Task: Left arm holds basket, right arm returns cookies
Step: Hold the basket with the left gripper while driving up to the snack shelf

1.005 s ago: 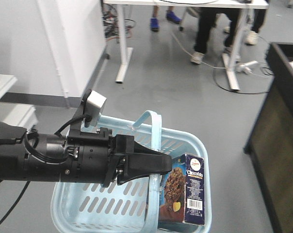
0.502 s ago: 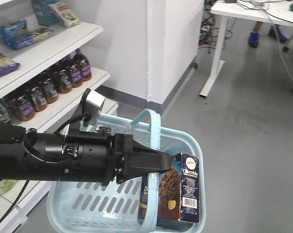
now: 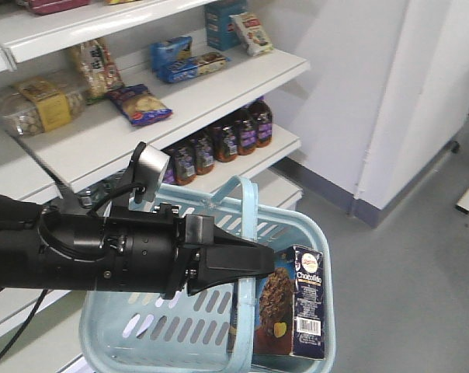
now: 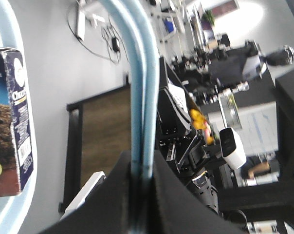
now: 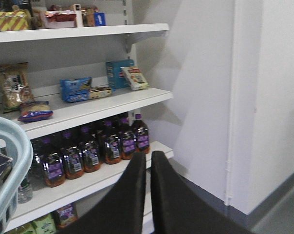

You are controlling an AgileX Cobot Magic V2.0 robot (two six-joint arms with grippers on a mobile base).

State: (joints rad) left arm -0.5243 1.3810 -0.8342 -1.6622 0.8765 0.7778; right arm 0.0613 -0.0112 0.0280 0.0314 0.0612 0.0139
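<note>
Shelves of bottles stand behind basket, cookies inside.

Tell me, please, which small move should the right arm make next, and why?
Probably open the right hand and swing it toward the cookies. Its fingers are shut on nothing and face the shelves, while the cookies stand in the basket, which the left hand grips by the handle.

Bright, even indoor light; soft blur in the left-wrist view.
</note>
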